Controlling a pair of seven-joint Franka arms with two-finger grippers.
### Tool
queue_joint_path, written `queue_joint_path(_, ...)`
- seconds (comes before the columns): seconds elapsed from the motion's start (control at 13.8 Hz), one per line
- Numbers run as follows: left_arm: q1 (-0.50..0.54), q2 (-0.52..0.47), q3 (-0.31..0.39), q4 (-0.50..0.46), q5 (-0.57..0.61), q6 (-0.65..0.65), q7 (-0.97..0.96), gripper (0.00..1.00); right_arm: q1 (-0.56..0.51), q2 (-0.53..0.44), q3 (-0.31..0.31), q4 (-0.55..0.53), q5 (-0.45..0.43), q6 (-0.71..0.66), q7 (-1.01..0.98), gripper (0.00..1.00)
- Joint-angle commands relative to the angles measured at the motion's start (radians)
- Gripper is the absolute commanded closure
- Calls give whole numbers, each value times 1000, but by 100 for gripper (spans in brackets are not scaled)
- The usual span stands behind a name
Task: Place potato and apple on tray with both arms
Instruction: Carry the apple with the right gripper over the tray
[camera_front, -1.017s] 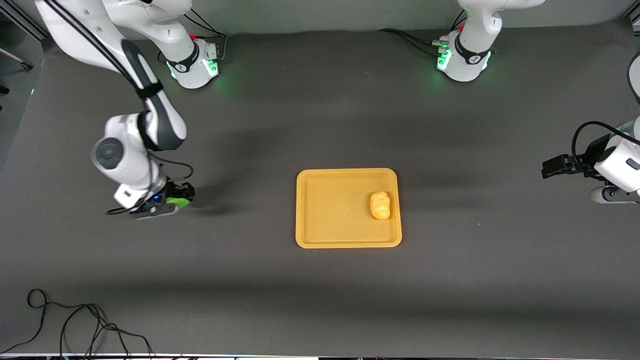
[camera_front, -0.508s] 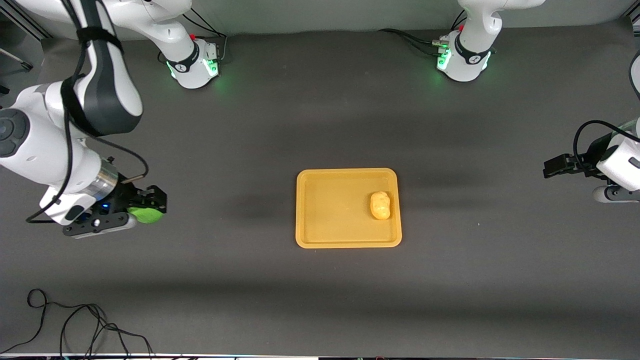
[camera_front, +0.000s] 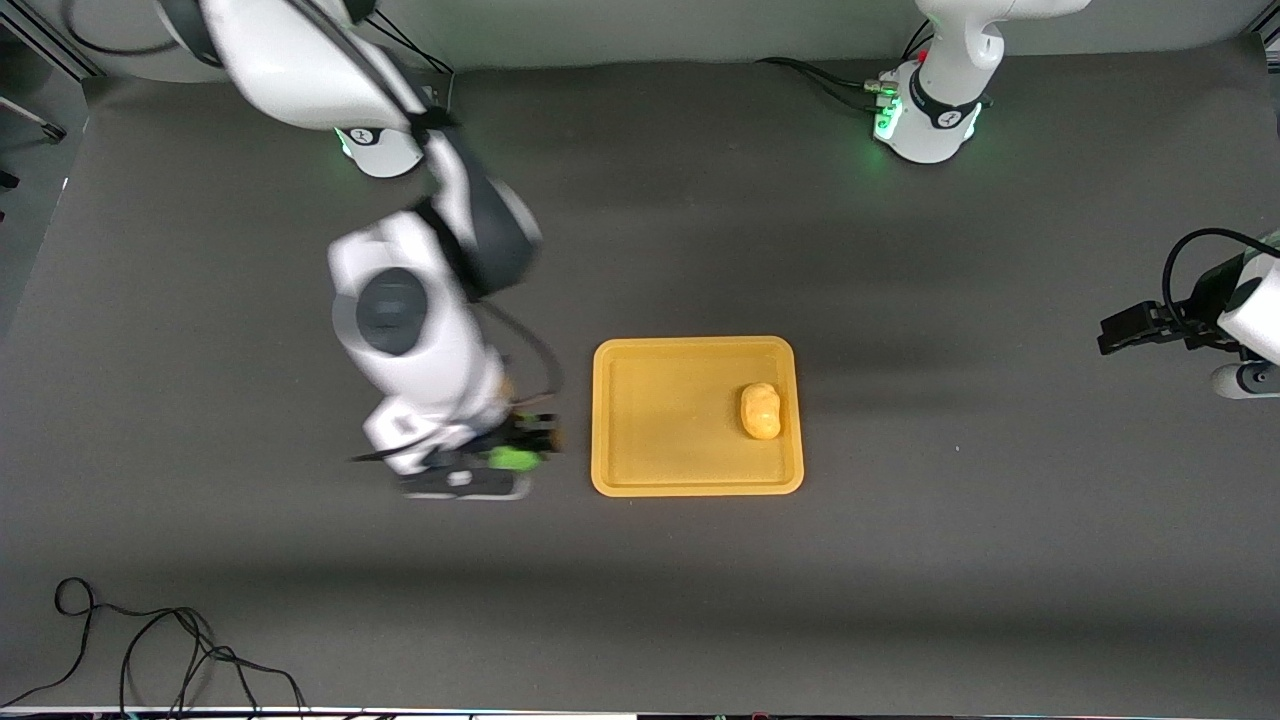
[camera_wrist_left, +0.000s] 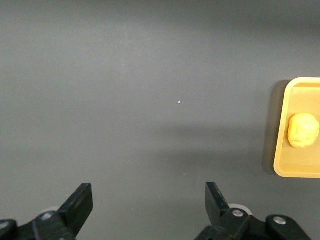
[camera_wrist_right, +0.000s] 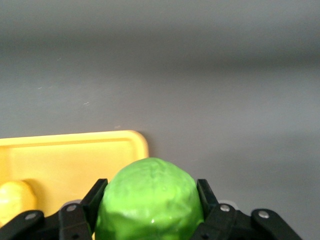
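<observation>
Front view shows the right arm (camera_front: 420, 300) reaching from its base at the upper left of the frame down toward the middle, its white wrist pointed at the table and its right gripper (camera_front: 510, 458) in the air over the bare dark table (camera_front: 640, 600), just beside the tray's (camera_front: 697, 416) edge at the right arm's end. The fingers are pinched on the apple (camera_front: 513, 459), a bright green ball showing between the black pads. In the right wrist view the apple (camera_wrist_right: 150, 200) fills the lower centre of the frame, clamped on both sides, with a rounded tray corner (camera_wrist_right: 135, 142) just past it. The potato (camera_front: 761, 410) lies on the tray near the edge toward the left arm's end, at centre right of the front view. The left arm waits at the right edge of that frame, its left gripper (camera_front: 1130, 328) over bare table, well apart from the tray. The left wrist view shows the left gripper (camera_wrist_left: 149, 205) with its fingers spread wide and nothing between them.
</observation>
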Motion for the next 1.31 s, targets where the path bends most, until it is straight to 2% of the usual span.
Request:
queue_joint_path(0.0, -19, -16, 6, -7, -6, 15, -28, 0, 92, 157, -17, 174, -5, 18, 191, 54)
queue_joint_path(0.15, -23, -16, 5, -13, -4, 14, -14, 0, 143, 215, -16, 174, -5, 107, 211, 54)
queue_joint_path(0.44, -22, -16, 3, -13, -6, 3, -14, 0, 178, 334, -16, 174, -5, 245, 214, 54)
queue_joint_path(0.87, -23, -13, 3, -13, -2, -12, 21, 0, 213, 421, -16, 171, -5, 334, 241, 54)
queue_joint_path(0.94, -23, -13, 3, -13, -2, -24, 21, 0, 213, 423, -16, 169, -5, 336, 241, 48)
queue_joint_path(1.02, -23, -12, 3, -13, -2, -26, 21, 0, 213, 423, -16, 166, -5, 336, 241, 23)
queue_joint_path(1.23, -23, -12, 3, -13, -2, -29, 21, 0, 210, 407, -25, 162, -5, 316, 234, 17)
